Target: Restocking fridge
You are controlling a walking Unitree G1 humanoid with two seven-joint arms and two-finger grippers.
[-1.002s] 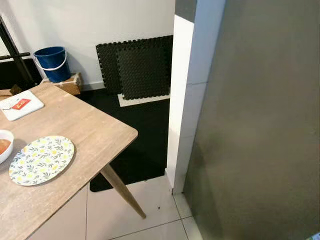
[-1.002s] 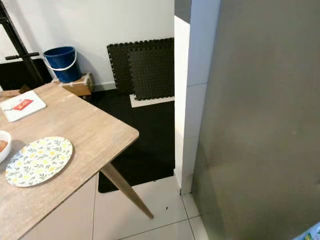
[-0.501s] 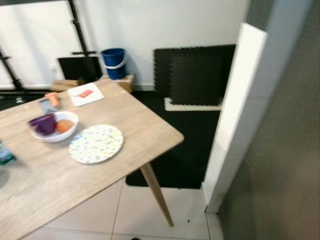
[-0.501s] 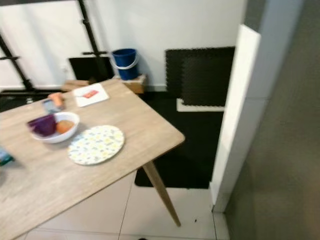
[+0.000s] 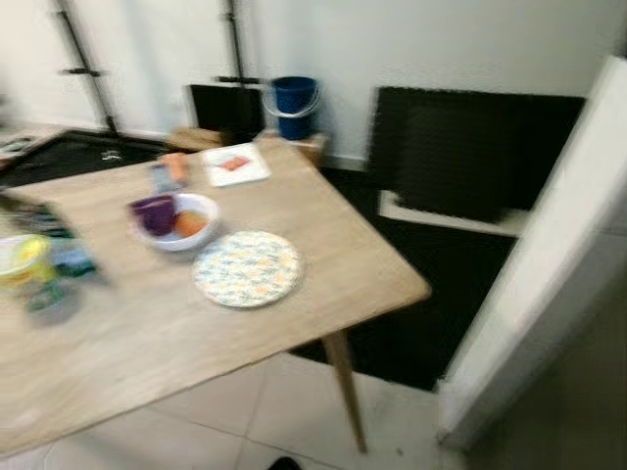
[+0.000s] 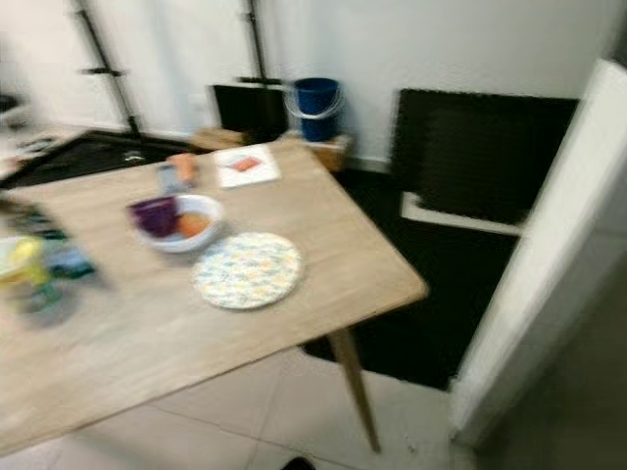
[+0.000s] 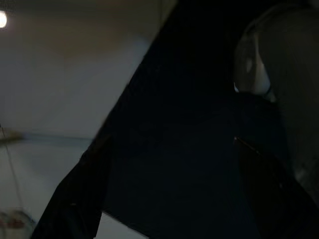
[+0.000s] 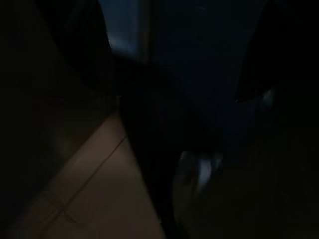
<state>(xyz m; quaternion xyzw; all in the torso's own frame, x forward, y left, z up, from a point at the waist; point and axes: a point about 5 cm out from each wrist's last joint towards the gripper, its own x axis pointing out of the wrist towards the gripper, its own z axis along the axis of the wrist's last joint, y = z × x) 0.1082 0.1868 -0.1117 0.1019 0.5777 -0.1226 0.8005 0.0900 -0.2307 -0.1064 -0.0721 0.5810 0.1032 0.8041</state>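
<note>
A wooden table [image 5: 323, 211] stands to my left front, blurred by motion. On it sit a white bowl [image 5: 199, 239] holding a purple item [image 5: 153, 212] and an orange one [image 5: 191, 223], and a flowered plate [image 5: 247, 268]. A yellow-lidded tub [image 5: 22, 260] and some blurred packets [image 5: 71, 257] lie at the left end. A white wall end and the fridge's grey face [image 5: 588, 421] fill the right edge. My left gripper [image 7: 169, 199] and right gripper [image 8: 174, 79] hang in deep shade.
A white card with a red label [image 5: 236, 164] lies at the table's far end. A blue bucket [image 5: 294, 95] and black foam mats [image 5: 470, 147] stand against the back wall. Black stand poles [image 5: 233, 44] rise behind the table. White floor tiles [image 5: 284, 411] lie below.
The camera has swung left: the fridge has slid to the right edge, and the bowl, tub and packets at the table's left end have come into view. Nothing on the table has moved.
</note>
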